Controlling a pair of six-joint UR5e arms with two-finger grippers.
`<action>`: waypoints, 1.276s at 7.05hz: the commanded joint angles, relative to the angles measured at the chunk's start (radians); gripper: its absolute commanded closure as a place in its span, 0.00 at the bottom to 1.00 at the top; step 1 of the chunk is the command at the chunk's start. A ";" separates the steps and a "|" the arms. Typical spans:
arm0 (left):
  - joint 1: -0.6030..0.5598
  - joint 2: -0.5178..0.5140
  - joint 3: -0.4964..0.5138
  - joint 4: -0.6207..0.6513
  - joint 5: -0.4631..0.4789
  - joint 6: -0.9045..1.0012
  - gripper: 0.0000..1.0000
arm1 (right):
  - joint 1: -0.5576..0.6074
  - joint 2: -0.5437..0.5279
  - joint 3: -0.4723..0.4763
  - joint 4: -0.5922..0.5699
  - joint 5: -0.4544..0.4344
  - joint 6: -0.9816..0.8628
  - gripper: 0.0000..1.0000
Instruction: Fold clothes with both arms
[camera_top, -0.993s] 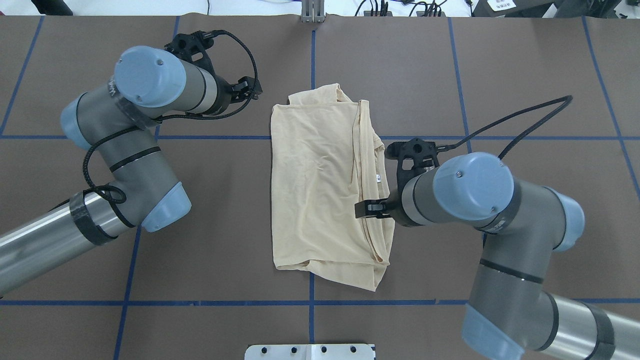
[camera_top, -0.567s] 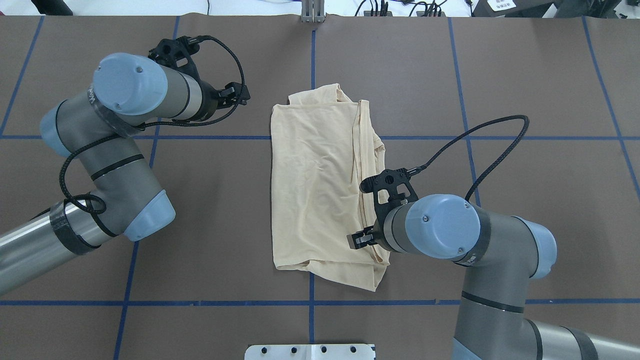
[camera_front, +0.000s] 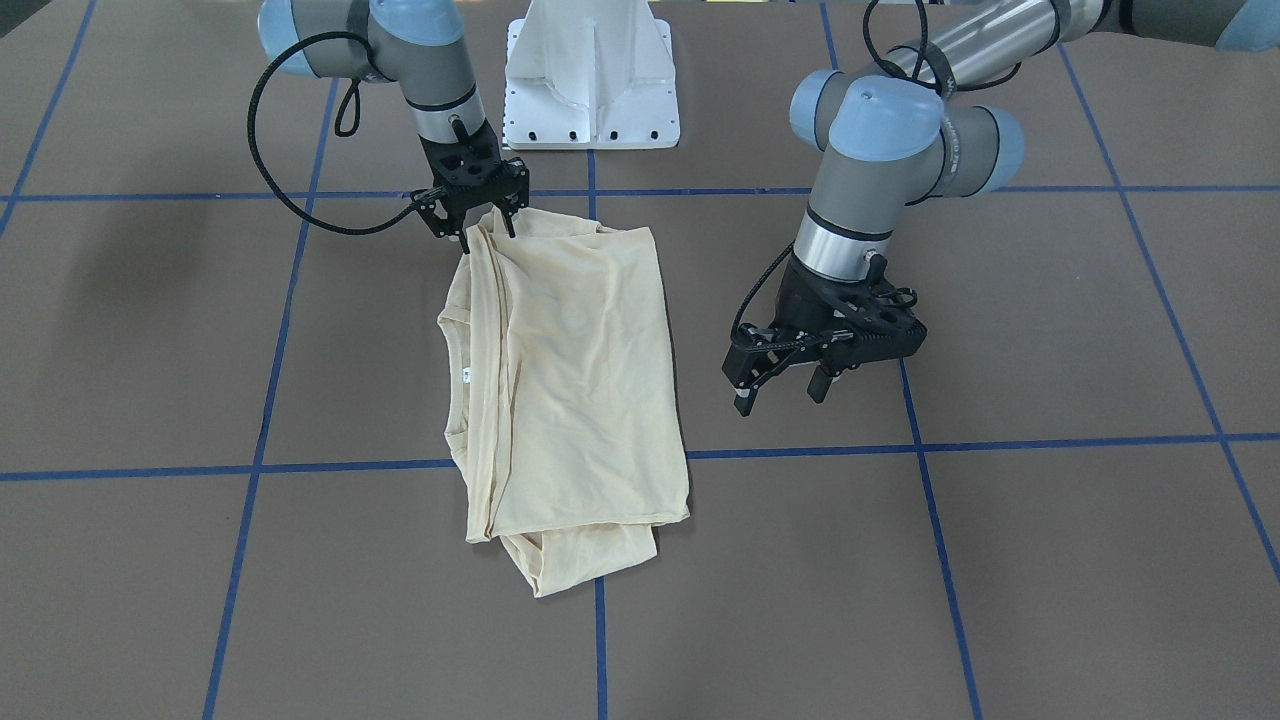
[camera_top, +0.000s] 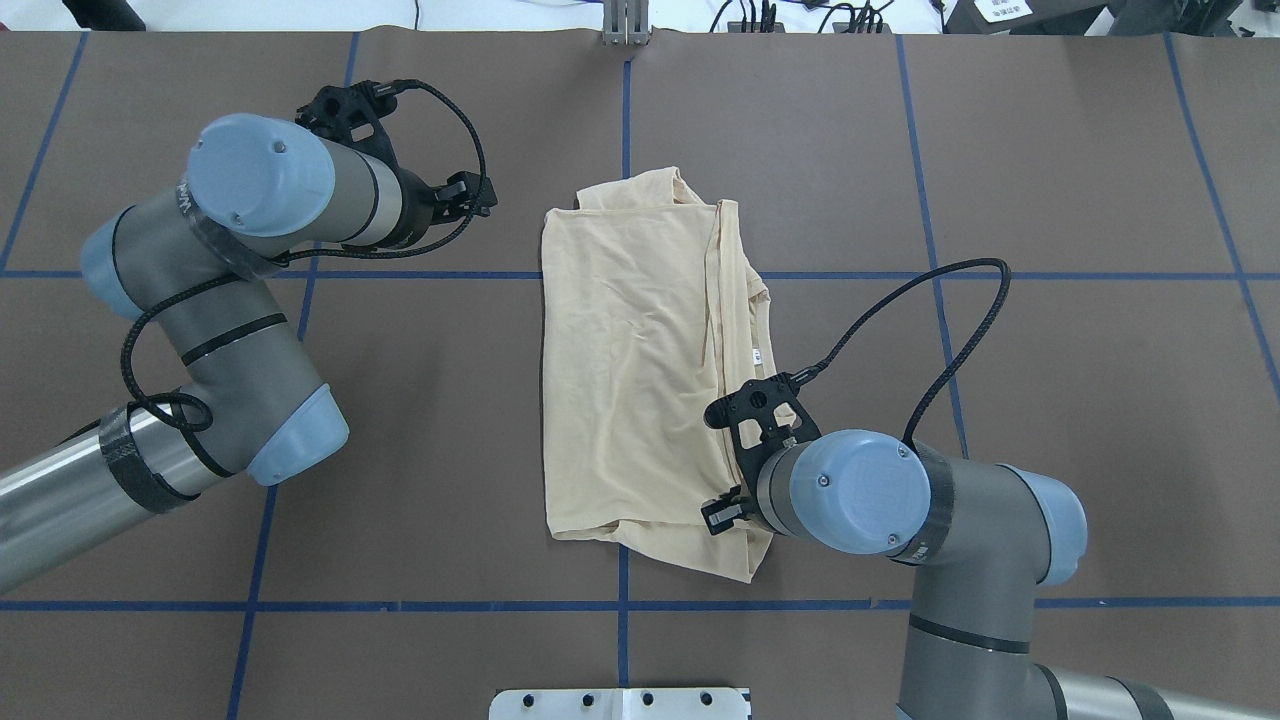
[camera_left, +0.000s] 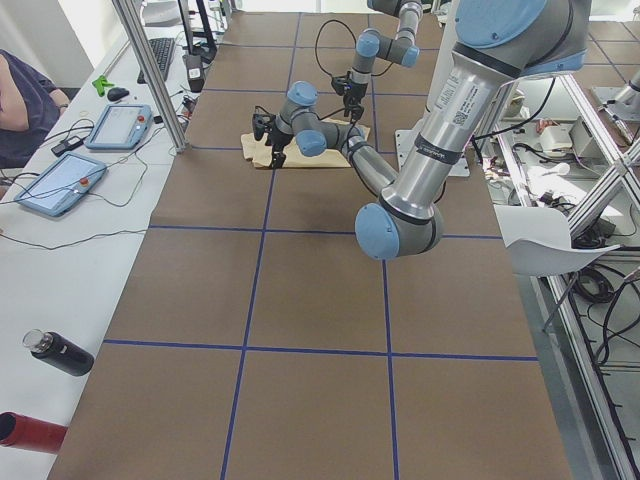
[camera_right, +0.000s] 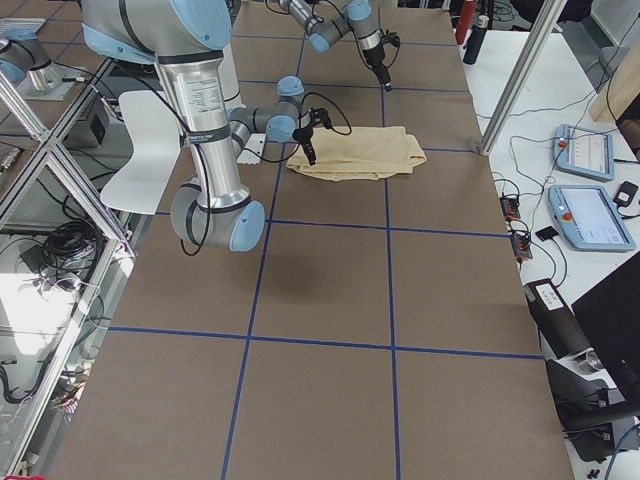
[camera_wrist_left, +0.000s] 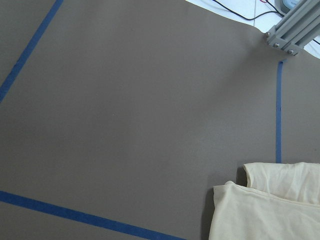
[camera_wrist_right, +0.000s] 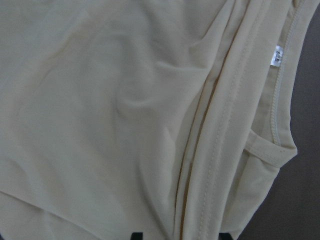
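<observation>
The cream-yellow shirt lies folded in a long rectangle at the table's middle, and its navy print does not show. Its white neck label sits at the right edge. My right gripper is open, its fingertips astride the shirt's layered right edge near the corner closest to the robot. The right wrist view shows that edge between the two fingertips. My left gripper is open and empty, above bare table to the left of the shirt; the left wrist view shows only the shirt's far corner.
The white pedestal base stands at the robot's side of the table. Blue tape lines grid the brown table cover. An aluminium post stands at the far edge. Tablets and bottles lie on the side bench.
My right gripper has moved along the shirt's right edge from its middle toward the corner nearest the robot. The left arm drew back a little to the left, then held still.
</observation>
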 joint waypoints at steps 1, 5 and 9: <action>0.001 0.000 0.001 0.000 0.000 -0.001 0.00 | -0.014 -0.004 -0.004 -0.001 0.000 -0.012 0.57; 0.001 0.000 0.003 0.000 0.000 0.000 0.00 | -0.023 -0.025 -0.004 -0.003 0.000 -0.018 0.62; 0.003 -0.001 0.019 -0.005 0.003 -0.001 0.00 | -0.017 -0.022 -0.003 -0.010 0.008 -0.015 1.00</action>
